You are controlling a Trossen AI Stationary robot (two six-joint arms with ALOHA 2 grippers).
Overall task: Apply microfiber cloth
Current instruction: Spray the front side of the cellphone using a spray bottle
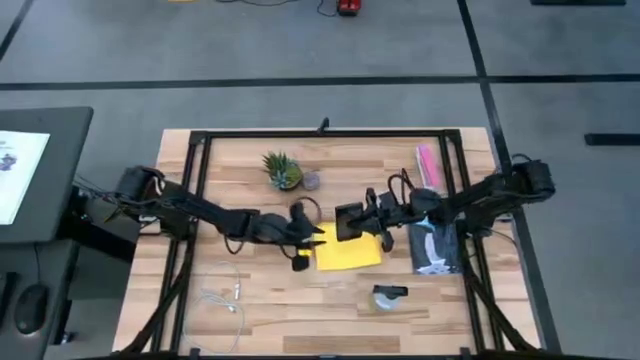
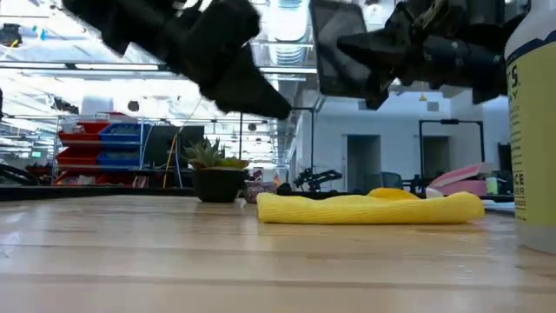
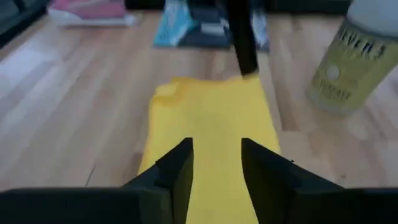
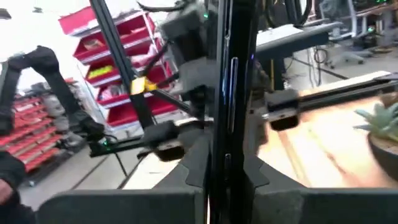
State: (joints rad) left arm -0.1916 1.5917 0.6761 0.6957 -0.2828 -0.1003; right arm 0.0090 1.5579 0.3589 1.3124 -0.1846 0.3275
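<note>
Microfiber cloth point(image 1: 349, 251) lies flat between spread left end effector point(image 1: 312, 238) and right end effector point(image 1: 362, 222) pinching smartphone point(image 1: 349, 220).

bottle point(image 2: 532, 130): cut by frame edge | label point(image 3: 348, 62): text blurred

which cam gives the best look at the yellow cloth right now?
Left wrist view: the microfiber cloth fills the middle, just ahead of the left gripper, whose jaws are open. High view shows it small and partly covered. Low view shows it edge-on. Right wrist view doesn't show it.
</note>
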